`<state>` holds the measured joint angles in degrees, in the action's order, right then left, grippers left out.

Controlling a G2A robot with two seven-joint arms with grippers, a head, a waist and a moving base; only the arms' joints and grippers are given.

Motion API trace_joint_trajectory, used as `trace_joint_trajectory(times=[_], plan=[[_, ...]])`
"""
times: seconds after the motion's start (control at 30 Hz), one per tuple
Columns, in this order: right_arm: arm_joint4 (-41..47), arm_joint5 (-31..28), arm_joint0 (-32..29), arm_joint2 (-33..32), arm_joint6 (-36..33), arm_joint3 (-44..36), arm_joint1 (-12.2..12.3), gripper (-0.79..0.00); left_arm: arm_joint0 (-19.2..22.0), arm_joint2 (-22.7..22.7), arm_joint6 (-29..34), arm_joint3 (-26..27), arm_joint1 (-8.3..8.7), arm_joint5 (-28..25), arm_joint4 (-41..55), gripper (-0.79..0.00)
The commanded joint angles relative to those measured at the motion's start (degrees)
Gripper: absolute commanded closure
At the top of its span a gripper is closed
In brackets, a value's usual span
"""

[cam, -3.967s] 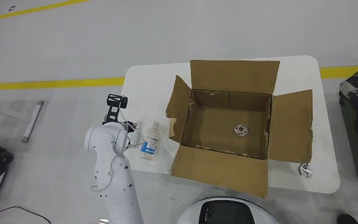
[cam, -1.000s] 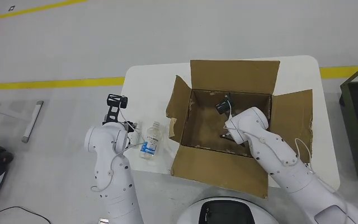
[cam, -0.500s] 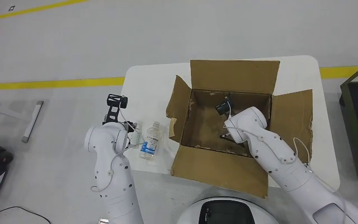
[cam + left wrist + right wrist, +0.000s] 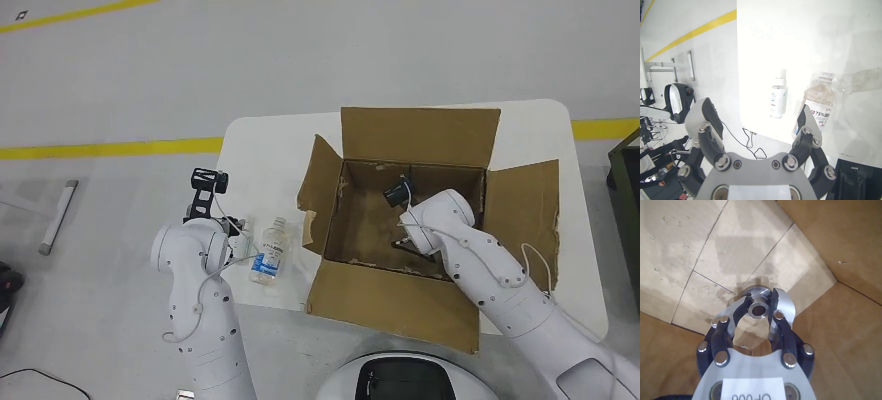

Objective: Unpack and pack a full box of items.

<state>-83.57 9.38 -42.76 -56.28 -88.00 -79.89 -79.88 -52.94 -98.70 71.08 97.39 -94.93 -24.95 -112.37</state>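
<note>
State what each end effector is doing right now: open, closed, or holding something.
Left end effector: open, holding nothing.
Right end effector: closing on the metal flange inside the cardboard box.

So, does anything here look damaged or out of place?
Slightly. The cardboard box is worn: the flap nearest the bottle has a torn, ragged edge. That bottle lies on its side on the table instead of standing. Nothing looks spilled; the metal fitting between the right jaws sits flat.

Clear bottle label: percentage figure, then characters.
Bottle cap: two rows of digits.
Spray bottle: print too small.
Right gripper sticker: inverted code, cut off.
</note>
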Motion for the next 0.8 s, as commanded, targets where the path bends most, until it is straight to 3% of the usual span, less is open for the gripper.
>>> trace_joint_trajectory(times=[0.0, 0.57, 0.77], plan=[[0.3, 0.2, 0.0, -0.1, 0.0, -0.9, 0.0, 0.0, 0.0, 0.0, 0.0, 0.0, 0.0, 0.0, 0.0, -0.785], [8.0, 0.1, -1.7, -3.4, 0.0, -12.6, 1.2, 0.0, 0.0, 0.0, 0.0, 0.0, 0.0, 0.0, 0.0, -0.785], [18.6, 0.6, -5.5, -12.1, 0.4, -24.2, 2.2, 0.0, 0.0, 0.0, 0.0, 0.0, 0.0, 0.0, 0.0, -0.785]])
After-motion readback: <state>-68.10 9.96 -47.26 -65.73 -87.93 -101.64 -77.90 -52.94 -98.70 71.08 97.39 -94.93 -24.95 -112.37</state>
